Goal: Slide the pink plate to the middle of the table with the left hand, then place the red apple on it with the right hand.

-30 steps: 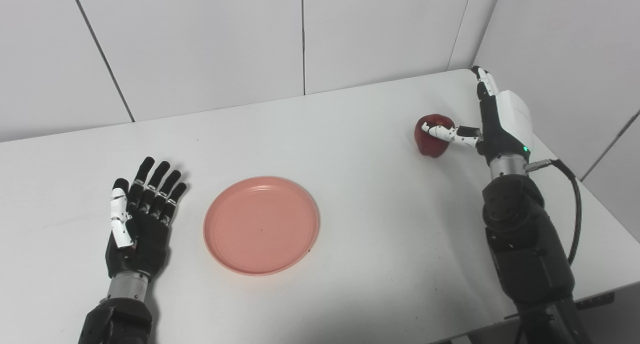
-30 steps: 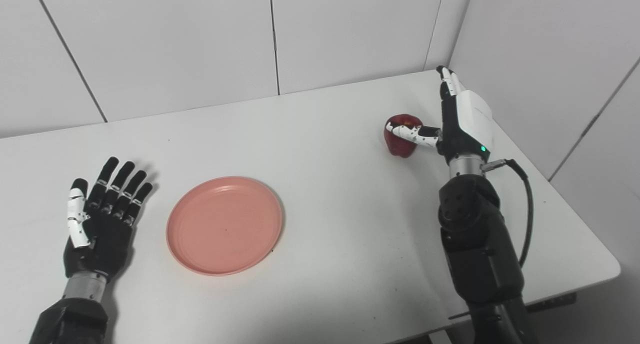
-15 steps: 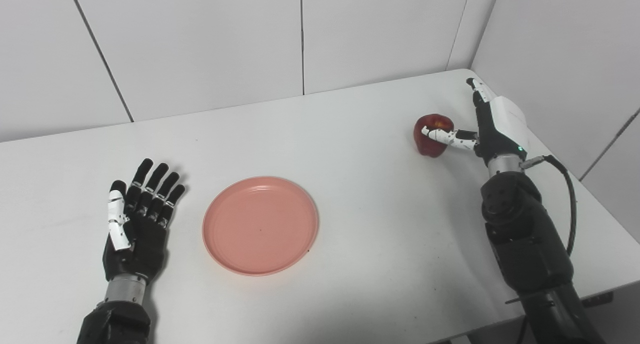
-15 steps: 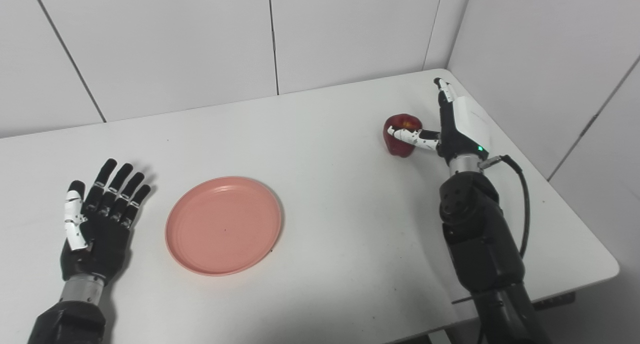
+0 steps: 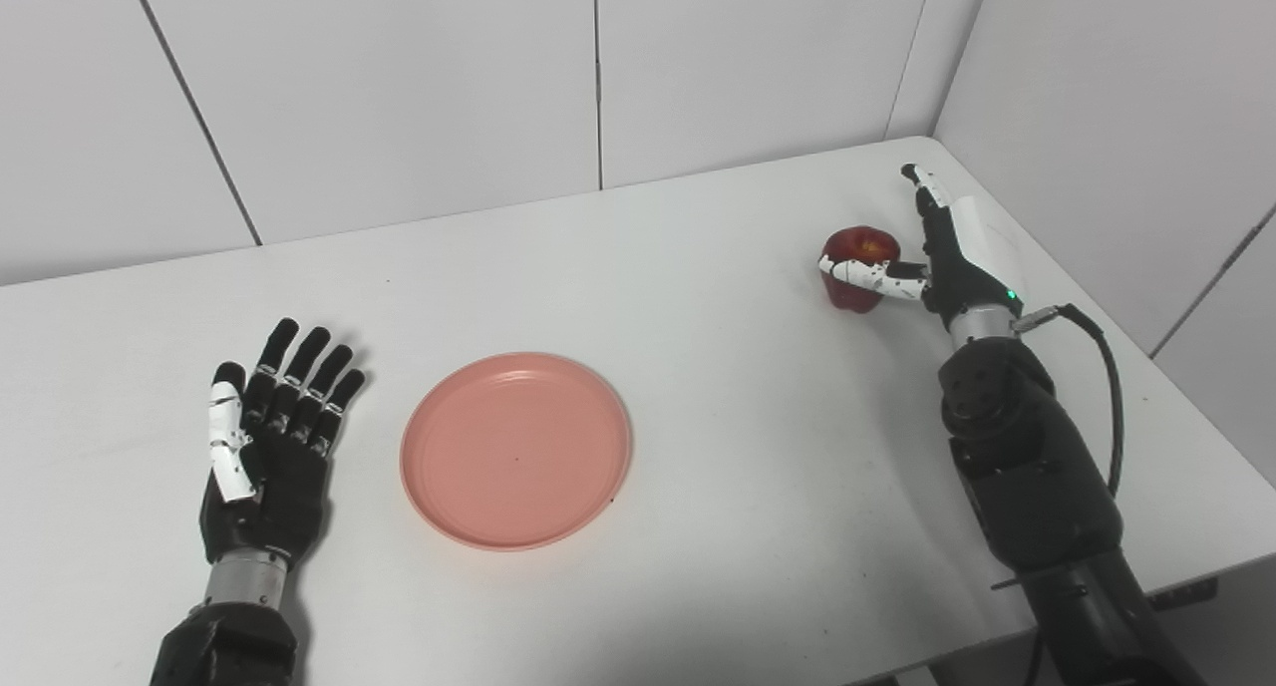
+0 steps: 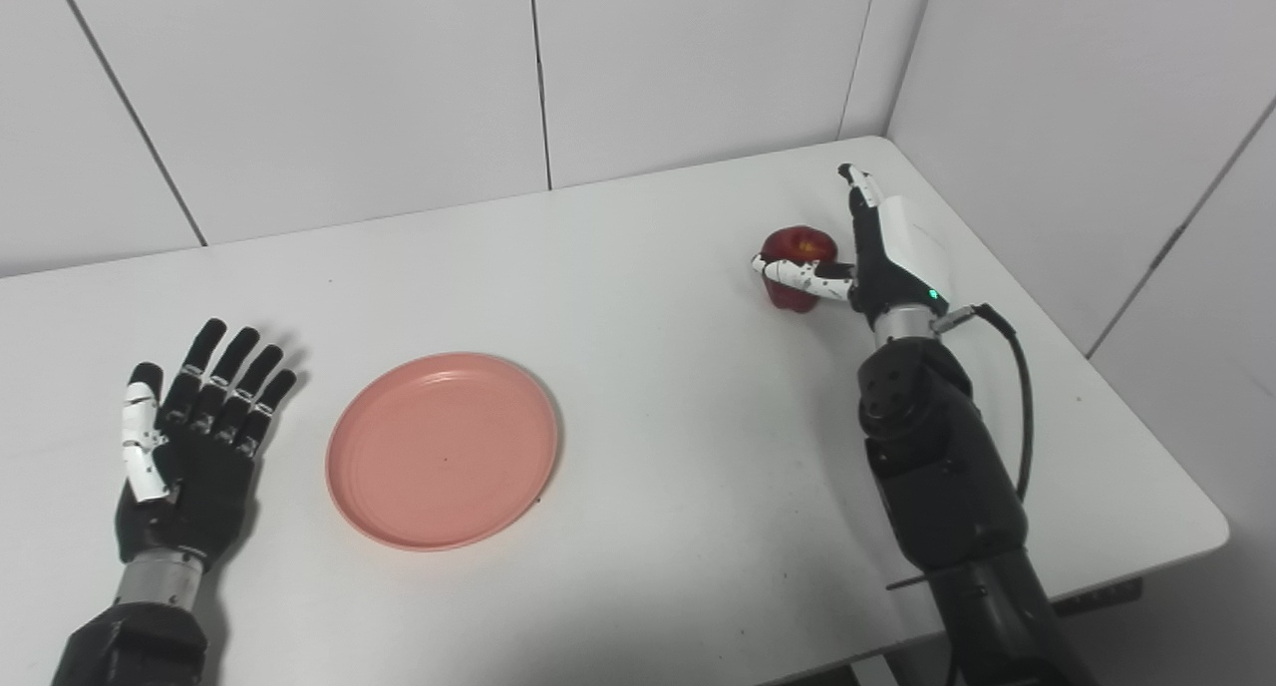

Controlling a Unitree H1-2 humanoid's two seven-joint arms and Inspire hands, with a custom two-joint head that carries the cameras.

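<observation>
white table; pale panelled walls behind, dark seams

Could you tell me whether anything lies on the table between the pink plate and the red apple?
Nothing: between the pink plate and the red apple there is only bare white table, as both eye views show.

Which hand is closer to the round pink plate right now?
Left. The left hand lies open, palm up, on the white table just beside the round pink plate, not touching it. The right hand is far across at the red apple.
</observation>
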